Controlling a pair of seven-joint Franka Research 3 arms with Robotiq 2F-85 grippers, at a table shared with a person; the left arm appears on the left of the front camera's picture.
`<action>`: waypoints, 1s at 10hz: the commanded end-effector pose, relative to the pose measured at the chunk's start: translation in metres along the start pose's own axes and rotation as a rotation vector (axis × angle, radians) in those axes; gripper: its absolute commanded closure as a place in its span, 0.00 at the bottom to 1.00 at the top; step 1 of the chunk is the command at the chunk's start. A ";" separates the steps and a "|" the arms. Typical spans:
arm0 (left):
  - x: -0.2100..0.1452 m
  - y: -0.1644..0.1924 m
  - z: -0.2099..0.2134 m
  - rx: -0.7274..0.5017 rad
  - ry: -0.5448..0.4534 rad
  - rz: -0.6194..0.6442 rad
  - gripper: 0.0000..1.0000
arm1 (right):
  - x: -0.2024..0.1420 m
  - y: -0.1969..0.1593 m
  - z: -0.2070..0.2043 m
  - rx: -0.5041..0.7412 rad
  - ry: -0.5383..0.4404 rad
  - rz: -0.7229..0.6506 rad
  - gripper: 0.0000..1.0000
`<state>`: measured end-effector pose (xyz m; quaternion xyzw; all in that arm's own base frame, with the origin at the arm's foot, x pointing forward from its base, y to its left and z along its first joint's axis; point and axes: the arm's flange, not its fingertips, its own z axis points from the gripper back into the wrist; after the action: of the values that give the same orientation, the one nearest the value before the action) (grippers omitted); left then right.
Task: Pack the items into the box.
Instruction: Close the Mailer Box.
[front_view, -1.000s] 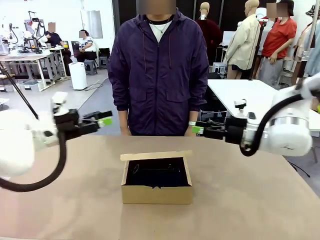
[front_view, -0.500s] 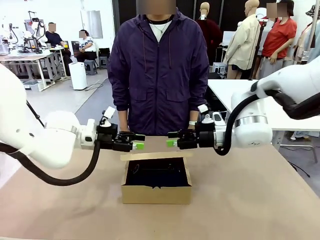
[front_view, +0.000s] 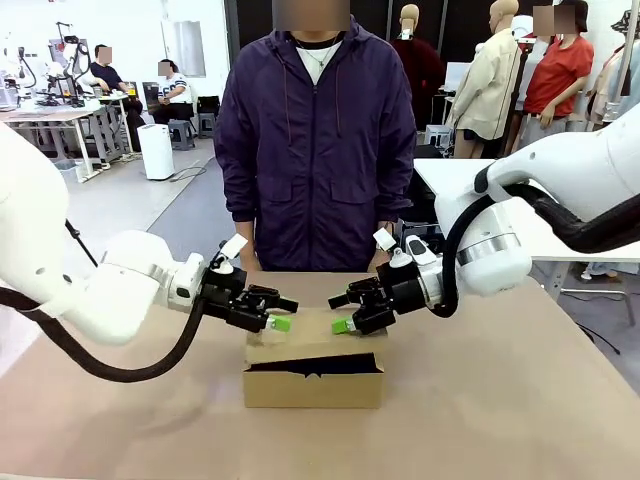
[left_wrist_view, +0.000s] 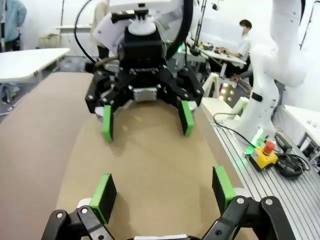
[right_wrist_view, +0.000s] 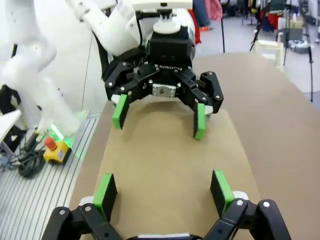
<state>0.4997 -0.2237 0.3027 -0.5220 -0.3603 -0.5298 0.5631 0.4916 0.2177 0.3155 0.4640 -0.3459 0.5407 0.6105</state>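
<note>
We see the box (front_view: 313, 375) mid-tabletop (front_view: 500, 420), its flap lid (front_view: 312, 338) lowered over it. The left pincer (front_view: 280, 318) and right pincer (front_view: 345, 318) face each other above the flap, both spread wide, holding nothing.

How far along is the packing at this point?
Done: packing looks nearly finished; something dark shows under the flap, and no loose items show on the table. In hand: the left gripper and right gripper, jaws open, press the flap down onto the box. Left: close the last gap at the front edge.
</note>
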 end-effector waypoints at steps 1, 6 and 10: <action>-0.008 -0.002 -0.002 -0.050 0.050 0.045 0.00 | -0.003 0.008 -0.006 -0.022 0.062 -0.019 0.00; -0.025 0.011 -0.003 -0.043 0.074 0.113 0.00 | -0.030 0.006 -0.028 -0.004 0.087 -0.114 0.00; -0.026 0.013 -0.009 -0.064 0.076 0.125 0.00 | -0.029 0.004 -0.022 -0.019 0.090 -0.100 0.00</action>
<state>0.5022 -0.2249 0.2778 -0.5370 -0.3102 -0.5206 0.5868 0.4790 0.2256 0.2841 0.4617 -0.3090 0.5297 0.6409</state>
